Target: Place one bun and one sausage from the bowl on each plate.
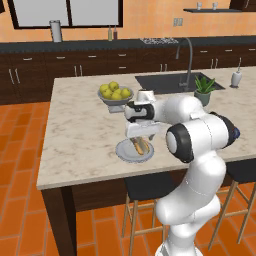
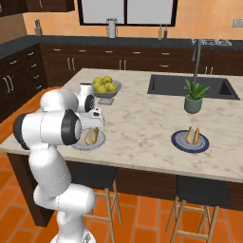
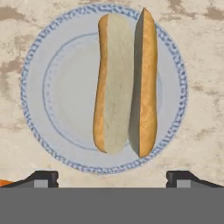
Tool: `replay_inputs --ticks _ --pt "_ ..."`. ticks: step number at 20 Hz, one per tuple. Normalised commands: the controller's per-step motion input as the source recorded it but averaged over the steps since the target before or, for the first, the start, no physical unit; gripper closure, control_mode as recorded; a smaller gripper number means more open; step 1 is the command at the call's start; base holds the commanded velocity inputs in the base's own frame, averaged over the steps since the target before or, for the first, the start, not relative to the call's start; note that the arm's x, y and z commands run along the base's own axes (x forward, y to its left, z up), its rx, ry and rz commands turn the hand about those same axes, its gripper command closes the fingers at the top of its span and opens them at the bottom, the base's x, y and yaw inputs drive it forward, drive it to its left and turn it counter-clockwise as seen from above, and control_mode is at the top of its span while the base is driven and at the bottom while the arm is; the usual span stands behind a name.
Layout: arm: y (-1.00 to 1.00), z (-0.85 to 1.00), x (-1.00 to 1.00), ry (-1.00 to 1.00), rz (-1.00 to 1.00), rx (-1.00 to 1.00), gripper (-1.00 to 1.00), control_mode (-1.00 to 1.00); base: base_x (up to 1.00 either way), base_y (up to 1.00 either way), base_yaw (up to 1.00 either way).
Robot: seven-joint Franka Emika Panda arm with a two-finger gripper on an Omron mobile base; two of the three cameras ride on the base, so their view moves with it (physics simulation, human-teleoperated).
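- Now jaws apart above the bun [image 3: 124, 83] on the pale plate [image 3: 52, 87]
- Lift straight up, clear of the bun, before swinging away
- Sausage not visible here

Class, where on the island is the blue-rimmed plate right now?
In the right base view, the blue-rimmed plate sits near the island's front edge on the right, just in front of the potted plant, carrying a bun.

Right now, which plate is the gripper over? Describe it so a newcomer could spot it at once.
Start at the marble island and go to its near edge, in front of the silvery pedestal bowl of yellow-green fruit. The pale grey plate lies there with a split bun on it, under the open gripper. The other plate sits further along the same edge and is blue-grey with a darker rim.
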Motion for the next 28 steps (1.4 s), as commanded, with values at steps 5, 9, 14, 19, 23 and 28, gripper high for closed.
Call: replay_inputs --ticks 5,9,14,19,23,28 --pt "-0.28 0.53 -1.0 -0.05 0.0 0.0 -1.0 -1.0 0.0 0.0 0.0" --pt "-0.39 0.36 -0.98 -0.03 0.0 0.0 -1.0 -1.0 0.0 0.0 0.0" --pt "-0.17 0.13 -0.56 -0.1 0.0 0.03 -1.0 -1.0 0.0 0.0 0.0" --pt "0.0 0.0 0.0 0.0 0.0 0.0 -1.0 -1.0 0.0 0.0 0.0" --pt "0.0 0.0 0.0 0.0 0.0 0.0 -1.0 1.0 -0.1 -0.11 -0.01" --pt "0.0 0.0 0.0 0.0 0.0 0.0 -1.0 1.0 -0.79 -0.92 -0.19"
